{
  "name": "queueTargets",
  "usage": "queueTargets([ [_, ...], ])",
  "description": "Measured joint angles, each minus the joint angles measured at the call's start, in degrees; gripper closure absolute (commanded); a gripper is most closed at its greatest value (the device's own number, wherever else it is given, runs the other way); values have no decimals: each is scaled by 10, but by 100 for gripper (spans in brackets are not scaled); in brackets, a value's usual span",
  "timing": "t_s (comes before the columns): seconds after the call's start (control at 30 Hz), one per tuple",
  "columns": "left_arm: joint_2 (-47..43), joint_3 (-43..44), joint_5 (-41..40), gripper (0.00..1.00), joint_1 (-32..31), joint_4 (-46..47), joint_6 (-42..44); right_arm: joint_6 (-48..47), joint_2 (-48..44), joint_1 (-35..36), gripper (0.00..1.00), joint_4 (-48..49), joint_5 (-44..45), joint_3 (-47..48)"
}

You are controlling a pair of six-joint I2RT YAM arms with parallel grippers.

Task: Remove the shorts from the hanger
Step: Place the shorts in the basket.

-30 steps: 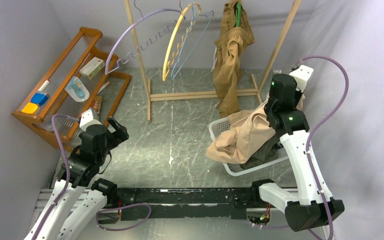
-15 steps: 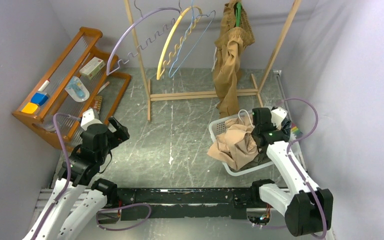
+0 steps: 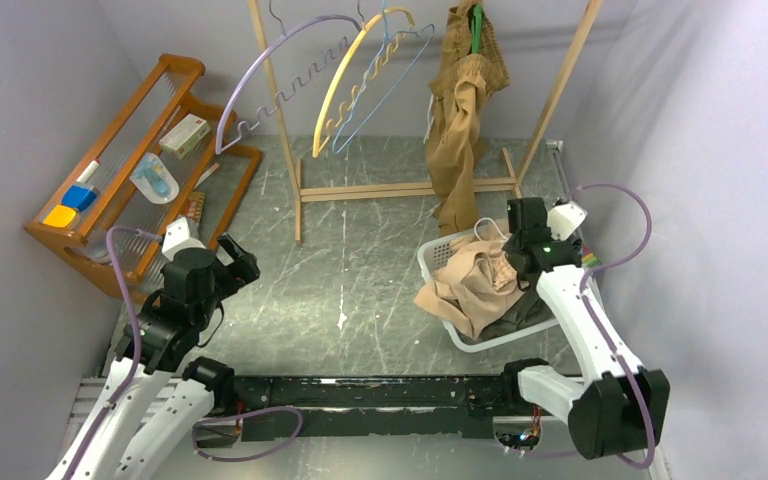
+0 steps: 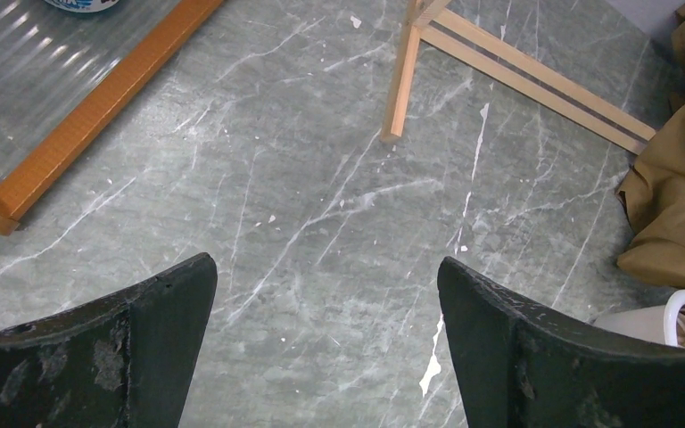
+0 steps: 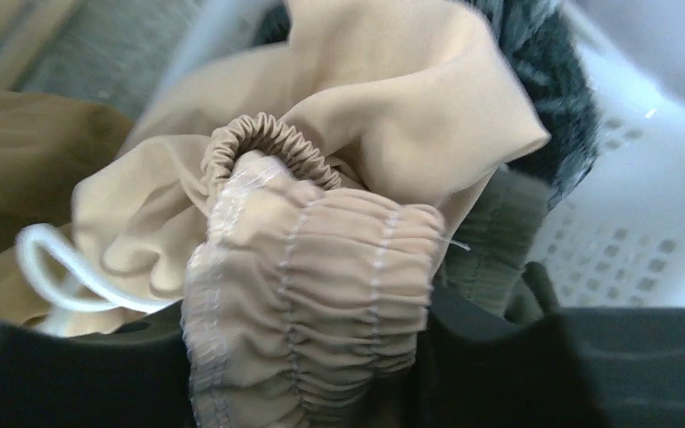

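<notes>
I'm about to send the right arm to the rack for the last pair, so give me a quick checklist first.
1. Beige shorts in the basket: ok, one edge over the rim.
2. Right hand clear of the waistband: not ok, the elastic sits between its jaws.
3. Right hand fully open: cannot tell.
4. Left hand open, empty: ok.
5. Brown shorts on the green hanger: ok.
</notes>
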Motion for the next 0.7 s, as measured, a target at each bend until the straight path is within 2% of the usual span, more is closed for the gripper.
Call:
queueTargets([
  [0.03, -1, 0, 2, 2, 0, 0, 1, -5, -12, 0, 28, -13, -1, 17],
  [0.07, -2, 0, 3, 2, 0, 0, 2, -11, -24, 0, 20, -23, -2, 36],
  [0.27, -5, 0, 10, 2, 0, 5, 8, -52, -85, 0, 15, -58, -39, 126],
  [0.33, -6, 0, 13, 2, 0, 6, 10, -54, -93, 0, 15, -76, -54, 140],
  [0.47, -10, 0, 20, 2, 0, 9, 14, -64, -108, 0, 23, -107, -103, 154],
  [0.5, -12, 0, 22, 2, 0, 10, 15, -72, -119, -1, 25, -108, -133, 153],
  [0.6, -15, 0, 27, 2, 0, 12, 17, -88, -151, -1, 38, -89, -236, 143],
  [0.7, -15, 0, 32, 2, 0, 13, 21, -89, -170, 2, 40, -50, -349, 100],
])
